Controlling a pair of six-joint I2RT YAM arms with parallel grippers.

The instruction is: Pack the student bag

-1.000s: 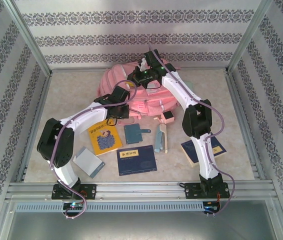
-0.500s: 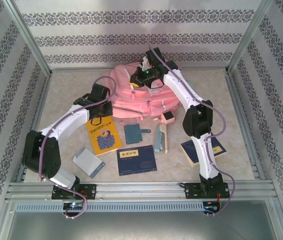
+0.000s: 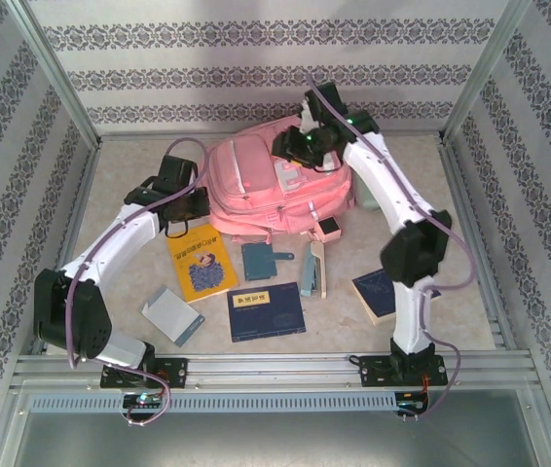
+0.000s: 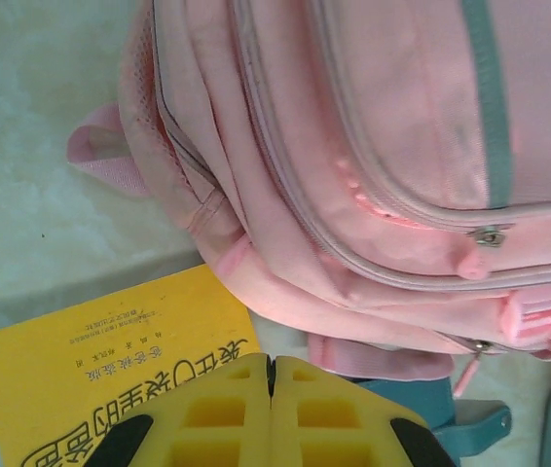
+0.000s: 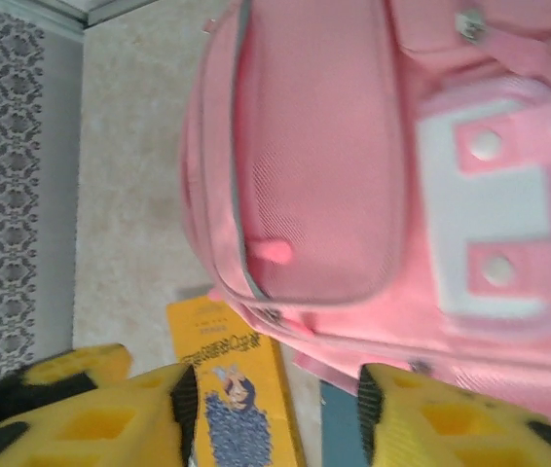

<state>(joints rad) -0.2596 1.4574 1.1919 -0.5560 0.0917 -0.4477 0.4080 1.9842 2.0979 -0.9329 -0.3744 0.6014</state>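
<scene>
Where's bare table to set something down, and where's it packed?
Bare: the strip between the right arm and the right wall; the back-left corner beyond the left hand. Crowded: in front of the pink backpack, from the yellow book across to the right-hand navy book.

**user1:** Overhead shot is bright and flat, kinda washed out. The light seems soft and from above, just faint fuzzy shadows on the table (image 3: 120,170).

**user2:** Yep. Left wrist view is decently sharp, you can read the print on the yellow book (image 4: 81,360). Right wrist one is smeared though: the pink backpack (image 5: 324,195) looks soft all over, and the right gripper (image 5: 277,409) at the bottom edge is mushy too.
</scene>
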